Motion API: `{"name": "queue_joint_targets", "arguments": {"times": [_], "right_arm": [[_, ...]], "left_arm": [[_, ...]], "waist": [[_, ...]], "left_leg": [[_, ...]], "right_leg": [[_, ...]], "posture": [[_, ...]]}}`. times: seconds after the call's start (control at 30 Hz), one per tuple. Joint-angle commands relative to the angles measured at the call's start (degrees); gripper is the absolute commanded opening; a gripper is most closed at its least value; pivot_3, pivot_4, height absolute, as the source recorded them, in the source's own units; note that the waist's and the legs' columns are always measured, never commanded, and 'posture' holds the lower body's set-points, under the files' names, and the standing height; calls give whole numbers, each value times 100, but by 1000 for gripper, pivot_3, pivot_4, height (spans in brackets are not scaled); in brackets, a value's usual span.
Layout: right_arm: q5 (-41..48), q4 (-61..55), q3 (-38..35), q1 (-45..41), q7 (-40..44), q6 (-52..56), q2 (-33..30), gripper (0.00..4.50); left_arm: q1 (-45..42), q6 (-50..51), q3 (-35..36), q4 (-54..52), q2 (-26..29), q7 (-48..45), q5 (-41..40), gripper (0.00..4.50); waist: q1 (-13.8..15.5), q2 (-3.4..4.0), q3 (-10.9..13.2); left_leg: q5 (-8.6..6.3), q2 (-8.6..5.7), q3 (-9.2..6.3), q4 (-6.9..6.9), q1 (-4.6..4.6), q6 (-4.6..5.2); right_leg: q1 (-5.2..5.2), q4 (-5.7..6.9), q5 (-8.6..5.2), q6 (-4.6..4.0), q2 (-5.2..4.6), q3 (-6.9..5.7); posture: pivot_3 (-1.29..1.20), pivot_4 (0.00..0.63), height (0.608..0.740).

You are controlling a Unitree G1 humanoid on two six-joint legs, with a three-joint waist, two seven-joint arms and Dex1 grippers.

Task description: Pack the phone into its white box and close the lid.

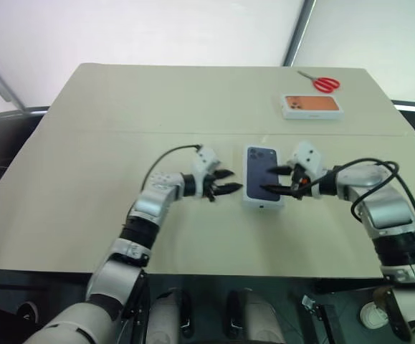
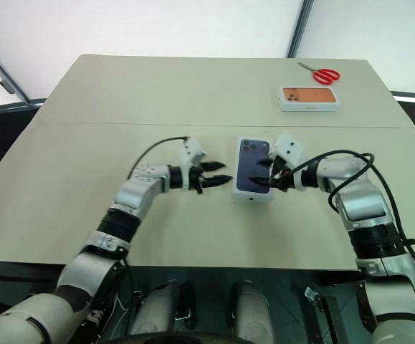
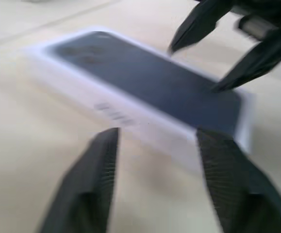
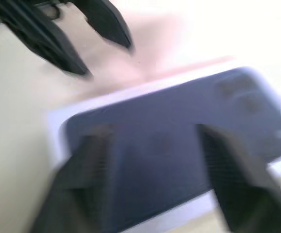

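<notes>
Left eye view: the worktop carries a white box at centre frame, with the phone dark side up on it. Whether the phone lies in the tray or is a print on a lid, I cannot tell; no separate lid is visible. Its long axis runs from lower to upper frame, lens cluster at the upper end. The left gripper sits just left of the box, fingers parted, holding nothing, a small gap to the box wall. The right gripper comes in from the right, fingers parted, tips over the phone's right half; contact cannot be read. A printed box and red scissors lie at upper right, well apart.

Right eye view: same layout. The right gripper overlaps the phone; the left one is just beside the box, so the right is nearer.

Left wrist view: own fingers spread, nothing between them. The box lies ahead, long side facing them, the other gripper's two tips above its far edge.

Right wrist view: own fingers spread over the phone's dark face, the left gripper beyond the box.

Judgement: the coming move turns on the box lying between the two grippers, long sides facing each.
</notes>
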Motion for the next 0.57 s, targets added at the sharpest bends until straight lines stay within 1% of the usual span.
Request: {"name": "queue_joint_targets", "arguments": {"times": [0.03, 0.1, 0.17, 0.27, 0.33, 0.47, 0.57], "right_arm": [[363, 82, -434, -164, -22, -76, 38, 4500], [502, 44, -566, -33, 134, -116, -90, 4500], [604, 9, -649, 87, 283, -131, -207, 4500], [799, 26, -930, 367, 600, -48, -621, 4500], [946, 94, -1100, 477, 762, -17, -839, 4500], [948, 561, -1318, 501, 730, -253, -949, 4500], [929, 761, -1313, 464, 719, -345, -928, 4500]], "left_arm": [[38, 165, 461, -533, 484, -212, -434, 4486], [225, 175, 763, -663, 978, -416, -640, 4486], [347, 147, 922, -659, 1295, -510, -746, 4486], [742, 29, 1252, -579, 2032, -690, -788, 4486], [1019, 77, 1477, -752, 2366, -797, -973, 4486], [1702, 472, 1927, -1673, 2613, -746, -1506, 4486], [2067, 664, 2079, -2069, 2749, -601, -1635, 4486]], "waist": [[-5, 1, 0], [-3, 2, -1], [1, 3, 0], [4, 6, 2], [-5, 9, 5], [10, 10, 5], [10, 11, 6]], "left_leg": [[0, 0, 2, 0, 1, 0], [0, 0, 2, 0, 1, -1], [0, 0, 2, 0, 1, -1], [0, -3, 3, 0, 1, 0], [-1, -3, 4, -1, 1, 0], [-2, -2, 3, -3, 2, -2], [-4, -5, 2, -4, 3, -3]], "right_leg": [[0, 0, 0, 0, 0, 0], [0, 0, 0, 0, 1, 0], [1, 0, 0, 0, 1, 1], [1, 1, 0, 0, 0, 1], [-1, 0, 0, 1, -2, 1], [-2, 0, 0, 1, -8, 3], [-1, -1, -1, 1, -15, 3]], "posture": [[0, 150, 738], [0, 150, 738], [0, 150, 738], [0, 150, 738], [0, 150, 738], [0, 150, 738], [0, 150, 738]]}}
